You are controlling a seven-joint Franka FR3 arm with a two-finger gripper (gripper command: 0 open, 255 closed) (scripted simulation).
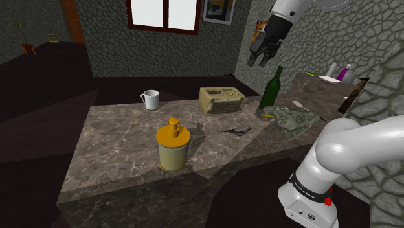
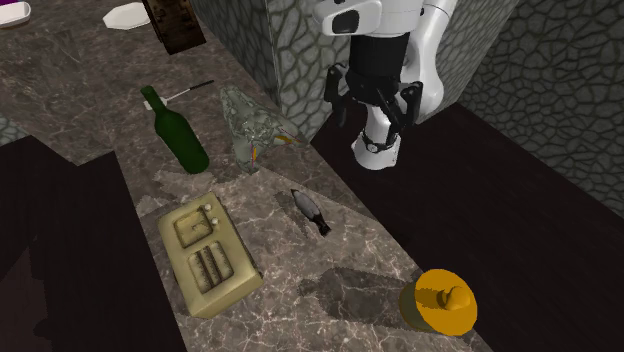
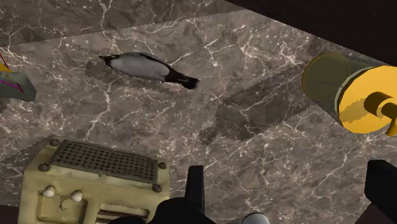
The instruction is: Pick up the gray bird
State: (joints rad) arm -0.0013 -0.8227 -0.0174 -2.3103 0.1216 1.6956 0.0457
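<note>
The gray bird (image 3: 147, 67) lies on its side on the marble counter (image 3: 267, 146); it is small, with a pale belly and dark back and tail. It is also seen as a small dark shape (image 1: 236, 130) between the radio and the counter's near edge, and lying flat (image 2: 310, 211) in the second exterior view. My black gripper (image 1: 262, 55) hangs high above the counter, well clear of the bird, with its fingers (image 3: 196, 184) apart and nothing between them. The gripper (image 2: 372, 105) points down, open.
A beige radio (image 1: 221, 100) sits behind the bird, a green bottle (image 1: 270, 89) and a crumpled pale object (image 1: 294, 120) to the shoulder view's right. A yellow-lidded jar (image 1: 173, 148) stands near the front edge, a white mug (image 1: 151, 100) at the back. Stone walls surround the counter.
</note>
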